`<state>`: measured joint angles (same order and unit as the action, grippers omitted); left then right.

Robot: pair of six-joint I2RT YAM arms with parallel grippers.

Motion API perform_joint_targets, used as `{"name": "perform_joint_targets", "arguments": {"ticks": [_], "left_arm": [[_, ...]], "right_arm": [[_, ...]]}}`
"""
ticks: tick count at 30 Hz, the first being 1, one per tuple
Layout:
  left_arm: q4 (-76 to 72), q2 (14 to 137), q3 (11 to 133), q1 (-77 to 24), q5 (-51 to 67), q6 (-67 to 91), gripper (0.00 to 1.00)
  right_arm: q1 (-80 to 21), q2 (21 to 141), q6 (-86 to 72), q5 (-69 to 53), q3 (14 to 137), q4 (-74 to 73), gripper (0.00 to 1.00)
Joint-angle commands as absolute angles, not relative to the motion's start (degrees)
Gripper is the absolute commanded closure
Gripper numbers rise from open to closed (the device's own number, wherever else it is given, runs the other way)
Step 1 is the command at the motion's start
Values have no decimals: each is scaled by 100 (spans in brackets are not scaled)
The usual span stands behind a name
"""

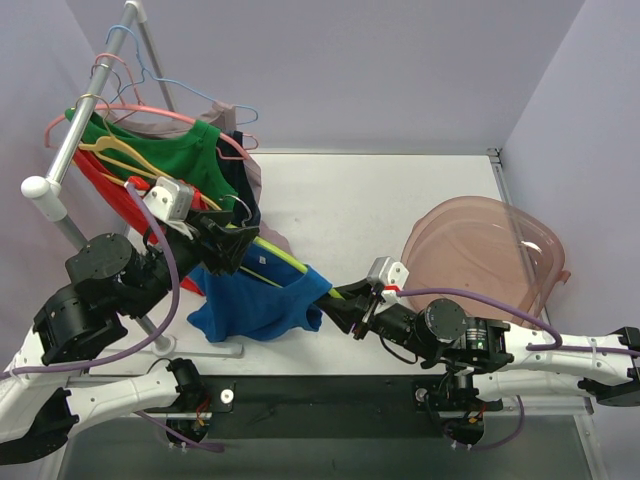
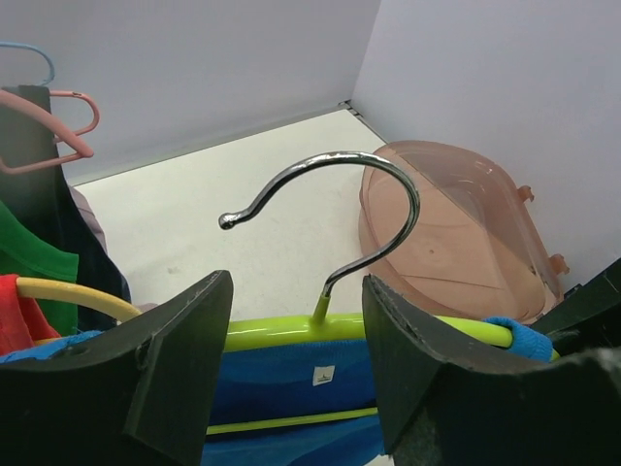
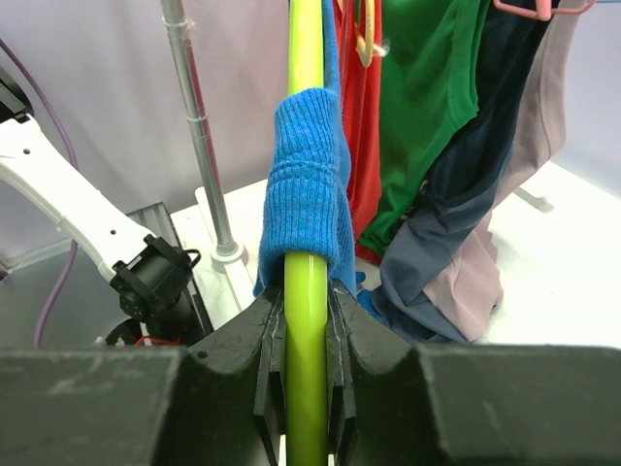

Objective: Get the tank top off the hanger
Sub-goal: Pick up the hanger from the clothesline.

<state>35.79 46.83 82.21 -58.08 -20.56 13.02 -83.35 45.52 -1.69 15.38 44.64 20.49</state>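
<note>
My right hand (image 3: 308, 320) is clamped on one end of the lime-green hanger (image 3: 306, 58). The blue tank top (image 1: 255, 300) hangs from it between my arms, its strap (image 3: 306, 184) bunched just beyond that grip. My left hand (image 2: 296, 282) stands wide astride the metal hook (image 2: 388, 175). If I pinch fabric against the bar, the strap could jam, and a hard tug might twist the hanger loose.

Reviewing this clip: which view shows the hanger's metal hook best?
Left wrist: the hook shows whole, curve and tip, framed by the left gripper. The top view shows it small, partly hidden by that gripper. The right wrist view shows only the hanger's green bar, no hook.
</note>
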Motion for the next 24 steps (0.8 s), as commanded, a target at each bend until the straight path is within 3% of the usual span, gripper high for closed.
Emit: {"name": "perform_joint_targets", "arguments": {"ticks": [1,7,8,13,20,23,24], "left_arm": [[3208,4650,8104,-5836,-2179,1328,38],[3050,4553,7954,-5836,-2224,1353,62],[3024,4544,7937,-5836,-2171,1354,72],[2971,4553,7928,-5827,-2057,1336,98],[2611,4430,7621,-5827,-1846,1152,100],[2540,4464,7585,-5836,-1881,1116,100],[2557,4500,7628,-5836,-1907,1090,100]], "right_arm": [[-8367,4368,-378,1213,4614,2883,100],[-8367,4368,-413,1099,4588,2830,100],[-8367,4377,-430,1099,4588,2795,100],[-8367,4395,-475,1160,4614,2699,100],[-8367,4298,-799,1722,4895,1750,100],[-8367,4079,-1150,2196,4930,1320,77],[-8367,4009,-1256,2328,4957,1205,65]]}}
